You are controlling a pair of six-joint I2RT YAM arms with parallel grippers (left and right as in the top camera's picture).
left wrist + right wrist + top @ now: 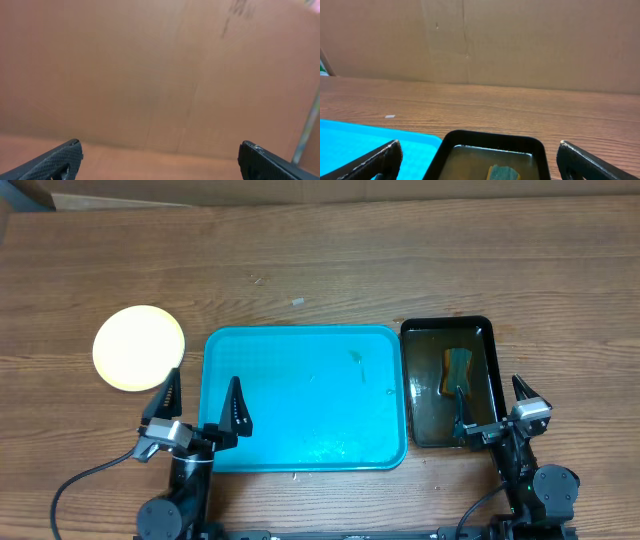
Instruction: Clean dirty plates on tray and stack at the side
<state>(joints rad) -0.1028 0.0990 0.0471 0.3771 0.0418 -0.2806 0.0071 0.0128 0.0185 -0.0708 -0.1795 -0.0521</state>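
Bright even light, the pale plate (pixel 139 347) overexposed (left wrist view is blurry).

the table (pixel 400 260) is brown wood with a long grain running left to right. a pale yellow plate (pixel 138 347) sits flat on it toward the left edge, apart from the rest. a big turquoise tray (pixel 300 380) lies in the middle, close to the near edge. just beside it on the right, its long side to the tray's short side, rests a smaller black basin (pixel 445 322). a tiny pale scrap (pixel 298 302) lies on the bare wood beyond the tray. brown cardboard (pixel 520 40) stands along the far edge.
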